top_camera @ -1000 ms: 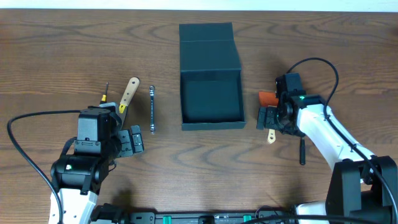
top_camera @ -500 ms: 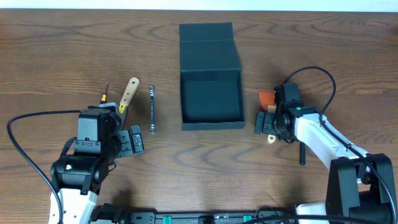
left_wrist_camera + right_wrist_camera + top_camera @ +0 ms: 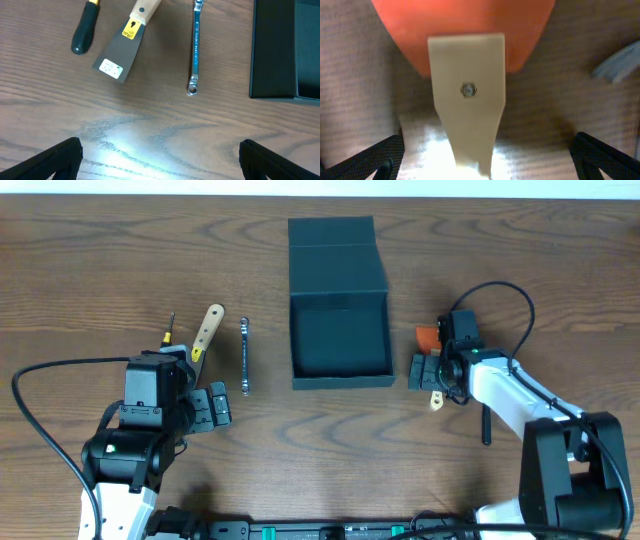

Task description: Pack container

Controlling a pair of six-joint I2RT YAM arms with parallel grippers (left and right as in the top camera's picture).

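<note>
Container (image 3: 340, 383) sits open just left of the right claw (image 3: 425, 372), whose jaws spread wide over a scraper (image 3: 467, 90) lying near-to-far; this arm is nearer.

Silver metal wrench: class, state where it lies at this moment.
In the overhead view the slim silver metal wrench lies on the robot's left, between the wooden-handled putty knife and the open dark square cardboard box, touching neither.

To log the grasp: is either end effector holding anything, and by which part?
Nothing is held. Right end effector: open, above the scraper's beige handle. Left end effector: open, empty.
</note>
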